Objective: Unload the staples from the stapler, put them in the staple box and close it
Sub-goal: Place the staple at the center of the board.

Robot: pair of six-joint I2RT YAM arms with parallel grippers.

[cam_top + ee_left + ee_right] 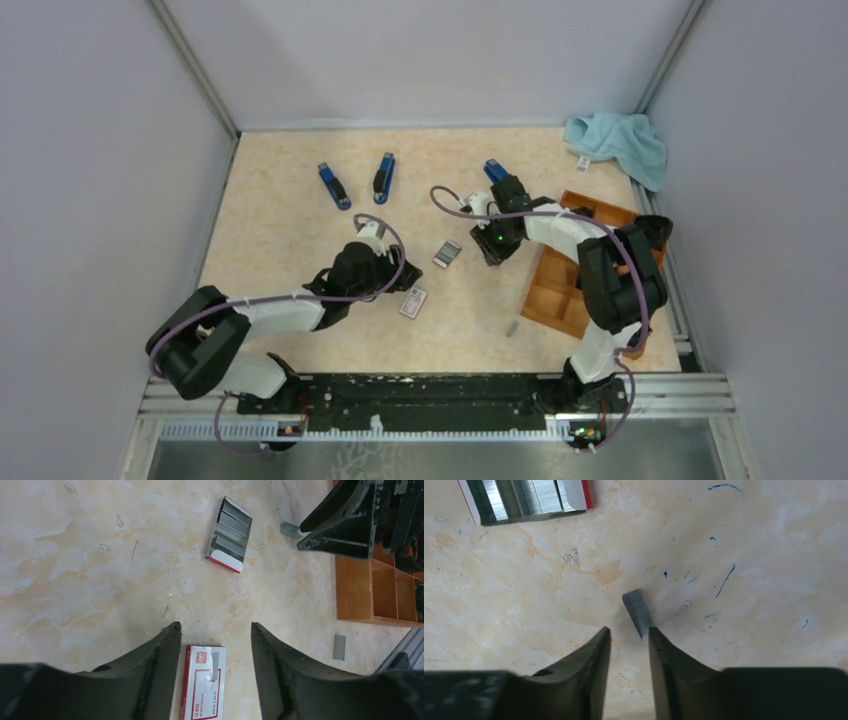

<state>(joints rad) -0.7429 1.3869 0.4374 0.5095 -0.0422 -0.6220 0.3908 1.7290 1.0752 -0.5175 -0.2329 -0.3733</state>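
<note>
Three blue staplers lie at the back of the table: one [334, 186], a second [384, 177], and a third [495, 170] partly hidden behind my right arm. A short grey staple strip [638, 612] lies on the table just past my right gripper [629, 630], beside its right fingertip; the jaws stand a narrow gap apart and hold nothing. This strip also shows in the left wrist view [290, 528]. Another staple strip [339, 647] lies near the wooden tray. My left gripper [215, 626] is open and empty above a closed white, red-labelled box [202, 682].
An open staple box [230, 535] with several strips inside lies between the arms and also shows in the top view [447, 254]. A wooden compartment tray [580, 265] stands on the right. A light blue cloth [620, 140] lies at the back right corner.
</note>
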